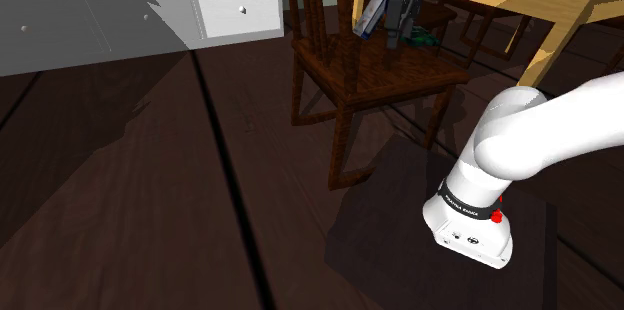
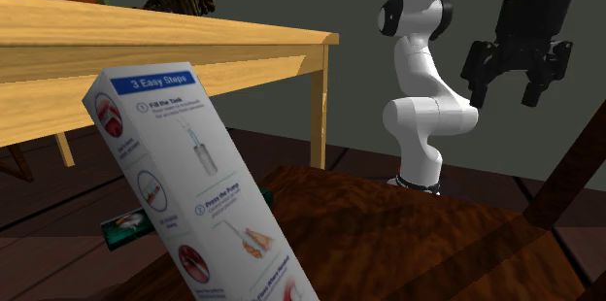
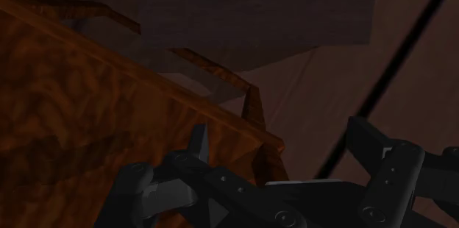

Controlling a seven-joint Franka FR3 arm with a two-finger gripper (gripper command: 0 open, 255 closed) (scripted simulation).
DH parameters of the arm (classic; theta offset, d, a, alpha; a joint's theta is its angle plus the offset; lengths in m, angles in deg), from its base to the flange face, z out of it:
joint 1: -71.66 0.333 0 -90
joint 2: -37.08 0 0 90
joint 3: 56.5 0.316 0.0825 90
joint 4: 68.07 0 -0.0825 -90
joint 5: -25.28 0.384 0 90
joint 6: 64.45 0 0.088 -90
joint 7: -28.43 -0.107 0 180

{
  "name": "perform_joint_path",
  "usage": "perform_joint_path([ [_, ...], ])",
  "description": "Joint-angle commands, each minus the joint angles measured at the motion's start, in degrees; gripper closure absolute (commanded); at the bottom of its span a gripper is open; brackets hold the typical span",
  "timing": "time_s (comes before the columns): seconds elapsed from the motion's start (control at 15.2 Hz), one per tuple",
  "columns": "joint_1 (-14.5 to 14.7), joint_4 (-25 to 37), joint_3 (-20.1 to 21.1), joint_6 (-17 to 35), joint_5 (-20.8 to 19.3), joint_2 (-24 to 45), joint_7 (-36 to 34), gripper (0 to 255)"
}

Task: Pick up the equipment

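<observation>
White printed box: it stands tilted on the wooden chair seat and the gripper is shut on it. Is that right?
No. The gripper is open and holds nothing: the second exterior view shows its fingers apart, up in the air away from the white printed box. The box does stand tilted on the wooden chair seat.

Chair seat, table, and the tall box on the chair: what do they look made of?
Chair seat: dark reddish wood with a slight sheen; swirled grain shows. Table: pale yellow wood, matte, with faint straight grain. Box: likely printed cardboard, white with a blue header and instruction pictures, though the material itself is not certain.
</observation>
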Motion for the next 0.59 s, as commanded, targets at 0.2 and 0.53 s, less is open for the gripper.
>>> perform_joint_path([
  [0.2,-0.21,3.08,-2.51,-1.35,-5.13,4.92,5.96,0],
  [0.53,-0.48,8.97,-5.99,-2.57,-13.33,13.76,15.65,0],
])
